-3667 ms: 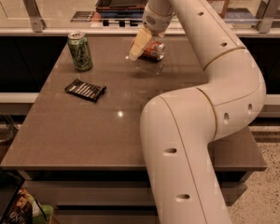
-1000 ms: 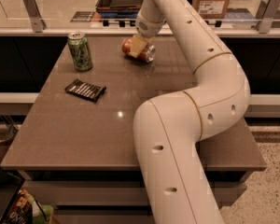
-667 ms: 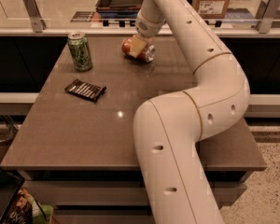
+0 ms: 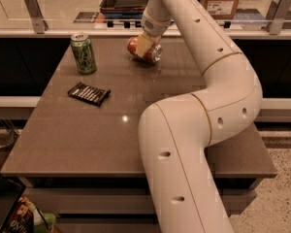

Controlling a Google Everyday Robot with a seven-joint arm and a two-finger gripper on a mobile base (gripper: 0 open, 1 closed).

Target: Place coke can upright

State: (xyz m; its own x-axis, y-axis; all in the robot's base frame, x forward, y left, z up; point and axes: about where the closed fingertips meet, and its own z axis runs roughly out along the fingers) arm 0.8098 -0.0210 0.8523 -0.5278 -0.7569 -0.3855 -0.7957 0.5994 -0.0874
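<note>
The coke can is orange-red with a silver end. It lies tilted on its side at the far middle of the brown table. My gripper reaches down from the white arm and is closed around the can's middle. One pale finger lies across the can's front. The can rests at or just above the tabletop; I cannot tell whether it touches.
A green can stands upright at the far left of the table. A flat black wrapped bar lies in front of it. My white arm arches over the table's right half. A railing and a counter run behind the far edge.
Since the oldest frame the gripper and can have moved a little left along the far edge. Over the last second they rose slightly.
</note>
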